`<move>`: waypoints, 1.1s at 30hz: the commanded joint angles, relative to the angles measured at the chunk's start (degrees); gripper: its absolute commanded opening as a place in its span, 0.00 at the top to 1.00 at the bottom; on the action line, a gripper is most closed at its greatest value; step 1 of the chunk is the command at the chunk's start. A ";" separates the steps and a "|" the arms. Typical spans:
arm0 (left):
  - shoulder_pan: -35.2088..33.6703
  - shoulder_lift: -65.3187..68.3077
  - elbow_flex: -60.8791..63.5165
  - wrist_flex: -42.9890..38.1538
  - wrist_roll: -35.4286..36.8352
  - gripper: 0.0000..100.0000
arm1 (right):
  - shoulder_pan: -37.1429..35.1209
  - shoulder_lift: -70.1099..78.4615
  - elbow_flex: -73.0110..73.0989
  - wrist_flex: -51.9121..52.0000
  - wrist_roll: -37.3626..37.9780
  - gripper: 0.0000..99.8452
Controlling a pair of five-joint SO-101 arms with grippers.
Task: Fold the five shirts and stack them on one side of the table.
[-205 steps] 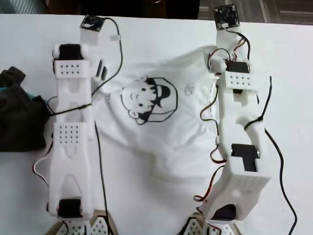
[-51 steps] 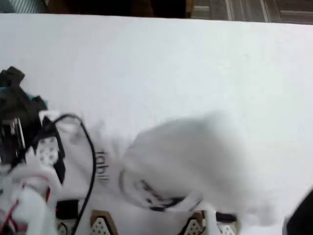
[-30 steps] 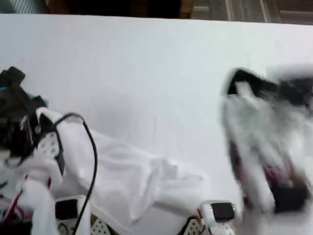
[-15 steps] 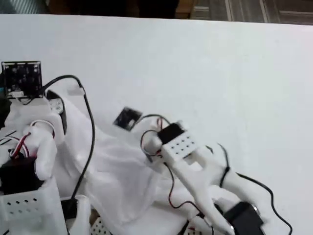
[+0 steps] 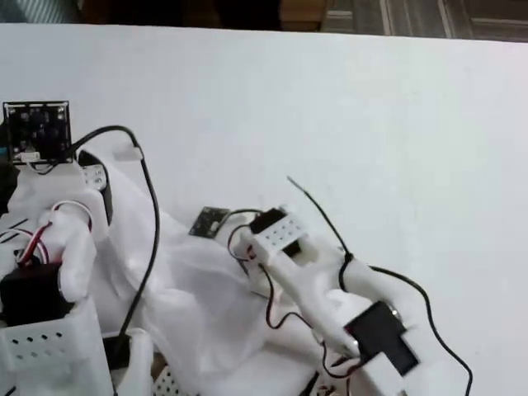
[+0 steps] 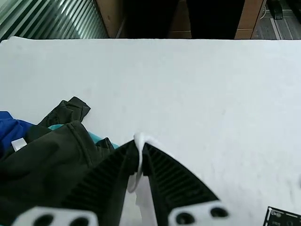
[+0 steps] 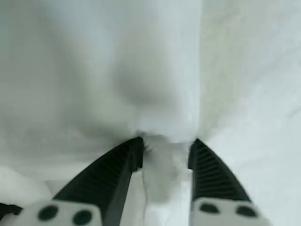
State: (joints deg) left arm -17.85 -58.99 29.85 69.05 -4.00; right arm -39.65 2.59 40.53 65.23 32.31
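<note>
A white shirt [image 5: 190, 297] lies bunched at the near left of the table, one edge lifted. My left gripper [image 5: 97, 186] is shut on that lifted edge; in the left wrist view its fingers pinch the white fabric [image 6: 138, 147], and my left gripper [image 6: 139, 157] is held above the table. My right gripper [image 5: 247, 268] is down on the middle of the crumpled shirt. In the right wrist view my right gripper [image 7: 165, 146] is open, with a raised fold of white shirt [image 7: 160, 94] between its fingertips.
A pile of dark shirts [image 6: 47, 160] with a blue one [image 6: 9, 134] and a teal edge lies at the table's left side, close to my left gripper. The white table [image 5: 346, 107] stretches bare across the far and right parts.
The shirt, earlier spread flat with its cartoon print up, has been dragged to the near left and bunched. In the last half second the right arm shifted slightly onto the shirt; the left arm held still.
</note>
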 commanded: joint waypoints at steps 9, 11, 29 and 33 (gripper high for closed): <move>-0.26 0.09 -0.22 -1.05 -0.44 0.97 | 22.11 3.12 -19.78 -1.45 1.05 0.98; -0.18 0.18 -0.13 -1.05 -0.44 0.97 | 25.98 4.53 -26.29 -1.36 1.05 0.98; -0.18 0.09 20.26 -19.60 -0.53 0.97 | 34.59 32.92 -78.77 7.96 -3.87 0.78; -0.18 0.09 25.36 -25.41 -0.44 0.97 | 33.80 32.92 -88.00 18.95 -5.63 0.74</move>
State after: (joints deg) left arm -17.76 -58.99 53.58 48.13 -4.09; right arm -5.63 36.18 -39.91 77.10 28.00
